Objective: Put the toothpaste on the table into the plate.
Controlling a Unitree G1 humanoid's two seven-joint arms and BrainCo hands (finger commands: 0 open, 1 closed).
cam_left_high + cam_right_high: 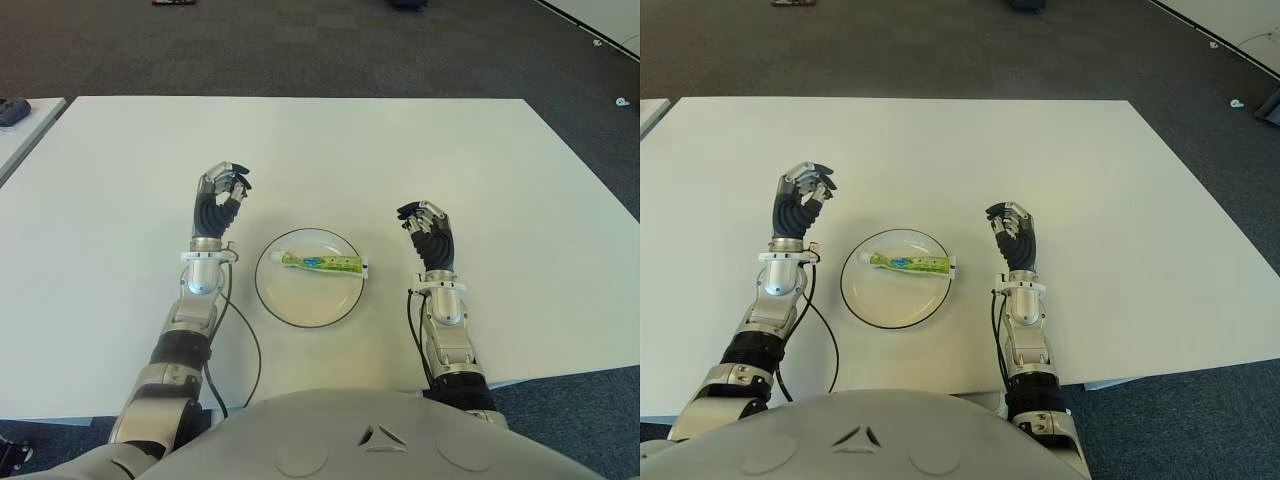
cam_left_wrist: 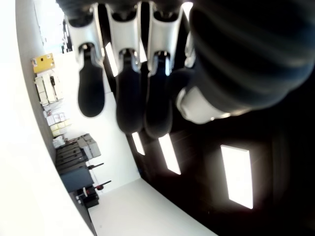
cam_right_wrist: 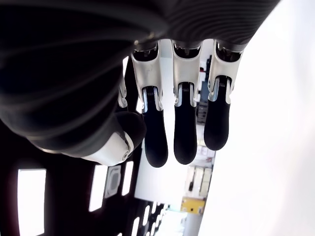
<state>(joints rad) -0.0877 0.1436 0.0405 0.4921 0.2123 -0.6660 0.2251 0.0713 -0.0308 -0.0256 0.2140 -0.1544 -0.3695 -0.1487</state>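
Observation:
A green and white toothpaste tube [image 1: 322, 263] lies flat across the far half of the white plate [image 1: 300, 300], its crimped end reaching the right rim. The plate sits on the white table [image 1: 400, 150], near the front edge and between my two arms. My left hand [image 1: 225, 185] is raised to the left of the plate, its fingers [image 2: 129, 105] loosely bent and holding nothing. To the right of the plate, my right hand [image 1: 425, 215] is also raised, with relaxed fingers [image 3: 184, 130] that hold nothing. Neither hand touches the tube or the plate.
A black cable [image 1: 250, 345] loops on the table beside my left forearm. A second white table with a dark object [image 1: 12, 110] on it stands at the far left. Dark carpet [image 1: 300, 40] lies beyond the table.

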